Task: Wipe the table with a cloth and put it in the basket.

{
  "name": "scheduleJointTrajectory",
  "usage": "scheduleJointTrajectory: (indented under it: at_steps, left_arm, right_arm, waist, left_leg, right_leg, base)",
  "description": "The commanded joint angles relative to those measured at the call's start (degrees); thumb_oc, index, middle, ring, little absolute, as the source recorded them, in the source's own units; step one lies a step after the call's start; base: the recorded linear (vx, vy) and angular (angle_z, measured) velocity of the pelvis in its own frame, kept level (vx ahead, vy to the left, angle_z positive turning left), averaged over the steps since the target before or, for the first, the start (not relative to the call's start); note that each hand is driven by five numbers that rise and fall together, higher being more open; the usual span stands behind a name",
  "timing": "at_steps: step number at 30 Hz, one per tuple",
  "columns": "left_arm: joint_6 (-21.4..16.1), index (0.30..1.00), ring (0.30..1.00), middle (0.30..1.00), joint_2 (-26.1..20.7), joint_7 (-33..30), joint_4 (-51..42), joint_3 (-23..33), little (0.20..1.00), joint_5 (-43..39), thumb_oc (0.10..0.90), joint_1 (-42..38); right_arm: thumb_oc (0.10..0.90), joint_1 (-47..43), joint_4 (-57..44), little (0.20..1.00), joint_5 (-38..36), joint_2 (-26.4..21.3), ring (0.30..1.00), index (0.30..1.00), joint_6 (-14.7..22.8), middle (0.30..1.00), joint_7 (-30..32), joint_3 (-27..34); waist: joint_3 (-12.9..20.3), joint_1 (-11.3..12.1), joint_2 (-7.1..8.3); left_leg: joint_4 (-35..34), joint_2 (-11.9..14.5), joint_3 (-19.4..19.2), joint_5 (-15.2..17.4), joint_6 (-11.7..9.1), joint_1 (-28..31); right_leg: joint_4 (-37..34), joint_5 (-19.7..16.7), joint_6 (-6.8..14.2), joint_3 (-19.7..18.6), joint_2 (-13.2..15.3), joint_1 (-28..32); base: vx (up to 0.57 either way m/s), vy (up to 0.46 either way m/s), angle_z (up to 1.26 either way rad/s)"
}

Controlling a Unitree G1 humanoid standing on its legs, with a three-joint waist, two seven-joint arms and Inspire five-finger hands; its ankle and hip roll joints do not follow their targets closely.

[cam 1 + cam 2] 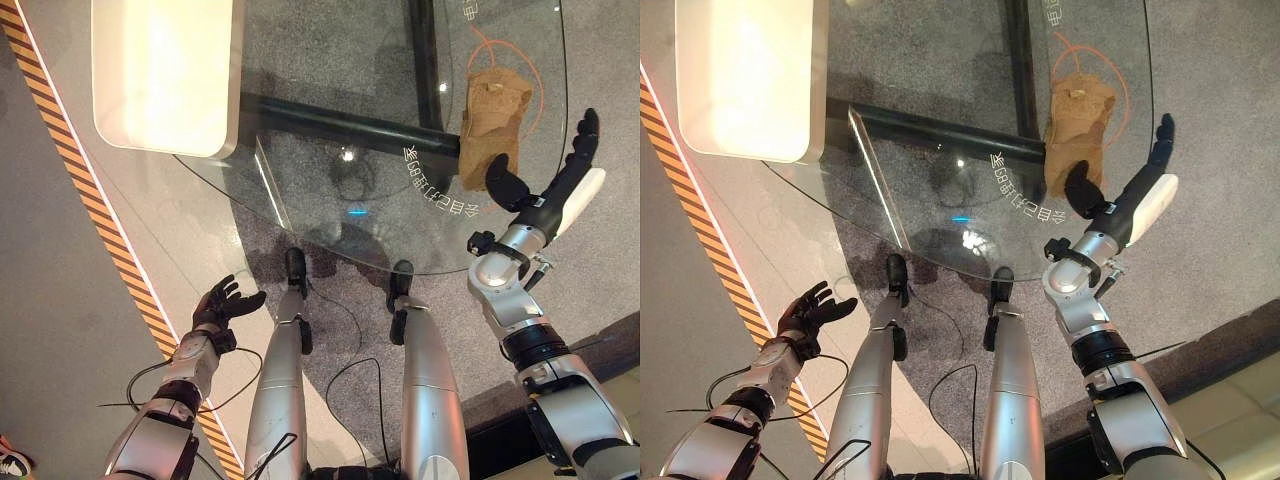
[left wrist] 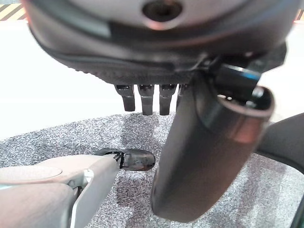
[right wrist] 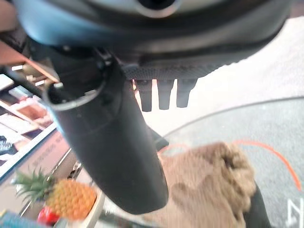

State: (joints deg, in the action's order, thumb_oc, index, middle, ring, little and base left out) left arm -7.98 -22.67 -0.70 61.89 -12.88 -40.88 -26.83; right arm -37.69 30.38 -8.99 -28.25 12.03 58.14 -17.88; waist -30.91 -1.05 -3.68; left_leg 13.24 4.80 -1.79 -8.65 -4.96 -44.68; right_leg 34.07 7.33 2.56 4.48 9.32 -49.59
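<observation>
Farther from the head camera, the left hand (image 1: 224,303) hung low beside the glass tabletop (image 1: 300,180) with fingers loosely spread, grasping nothing, apparently idle. Closer in, the right hand (image 1: 556,188) hovered just beside the crumpled brown cloth (image 1: 490,122), fingers extended and released, seemingly positioned to take it. That cloth lay on the tabletop within an orange ring (image 1: 535,75).

The floor (image 1: 60,300) is grey, with a strip of yellow and black stripes (image 1: 70,160) running across it. Dark speckled carpet (image 1: 330,90) shows through the round glass tabletop (image 1: 300,215). A black bar (image 1: 340,122) runs under the glass.
</observation>
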Motion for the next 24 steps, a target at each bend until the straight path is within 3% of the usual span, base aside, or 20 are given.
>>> scheduleJointTrajectory:
  at_steps: [1, 24]
  left_arm:
    - [-2.1, 0.9, 0.9, 0.9, 0.3, -0.6, 1.2, -0.3, 0.9, -0.1, 0.8, 4.2]
    - [-1.7, 0.9, 0.9, 0.9, 0.9, 0.7, 3.4, -2.5, 0.9, 0.8, 0.8, 2.5]
  right_arm:
    - [0.8, -2.8, -5.4, 0.9, 0.5, -3.3, 0.9, 0.9, 1.0, 0.9, 0.1, 0.8]
    - [0.8, -13.8, 6.4, 0.9, -11.3, -2.2, 0.9, 0.9, -5.5, 0.9, -4.1, -3.7]
  waist:
    - [1.1, -0.2, -0.74]
    - [1.1, 2.0, -2.11]
  left_leg:
    - [7.8, -2.1, -0.2, 8.4, 1.5, -0.2]
    - [7.2, -2.6, -0.4, 8.1, 1.8, 1.4]
  right_leg:
    - [-11.1, -4.6, 0.6, 0.2, -0.9, 4.3]
    - [-9.8, -4.2, 0.0, 1.4, -0.5, 4.9]
  base:
    - [0.0, 0.0, 0.0]
    - [0.0, 0.0, 0.0]
